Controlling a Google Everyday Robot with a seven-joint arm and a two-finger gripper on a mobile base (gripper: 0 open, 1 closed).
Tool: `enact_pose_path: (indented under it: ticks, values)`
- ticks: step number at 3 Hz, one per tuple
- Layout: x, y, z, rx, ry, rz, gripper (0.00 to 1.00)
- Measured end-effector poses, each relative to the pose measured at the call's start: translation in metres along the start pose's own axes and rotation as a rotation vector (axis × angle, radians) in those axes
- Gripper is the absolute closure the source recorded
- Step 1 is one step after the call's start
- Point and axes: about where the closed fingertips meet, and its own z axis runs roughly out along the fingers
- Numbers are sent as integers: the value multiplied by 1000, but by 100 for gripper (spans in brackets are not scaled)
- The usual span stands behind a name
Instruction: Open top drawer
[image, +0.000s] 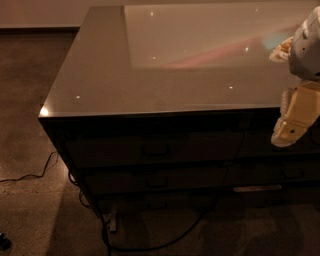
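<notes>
The top drawer (155, 148) is the wide dark glossy front just under the countertop, left of centre. Its slim loop handle (156, 149) sits at the middle of the front. The front lies flush with the cabinet, so the drawer is closed and its inside is hidden. My gripper (291, 122), cream-coloured, hangs at the right edge of the view in front of the cabinet's upper right part. It is well to the right of the handle, higher than the top drawer row, and touches nothing that I can see.
The glossy countertop (150, 85) overhangs the drawers. Shallower dark drawer fronts (155, 181) lie below, and a narrower column (280, 150) is on the right. A black cable (165, 241) runs across the floor under the cabinet; another cable (35, 175) lies at left.
</notes>
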Motion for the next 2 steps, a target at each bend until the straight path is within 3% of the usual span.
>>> enact_pose_path:
  ticks: [1, 2]
  values:
    - [-3, 3, 5, 7, -17, -10, 0]
    - [-11, 5, 36, -59, -5, -32, 0]
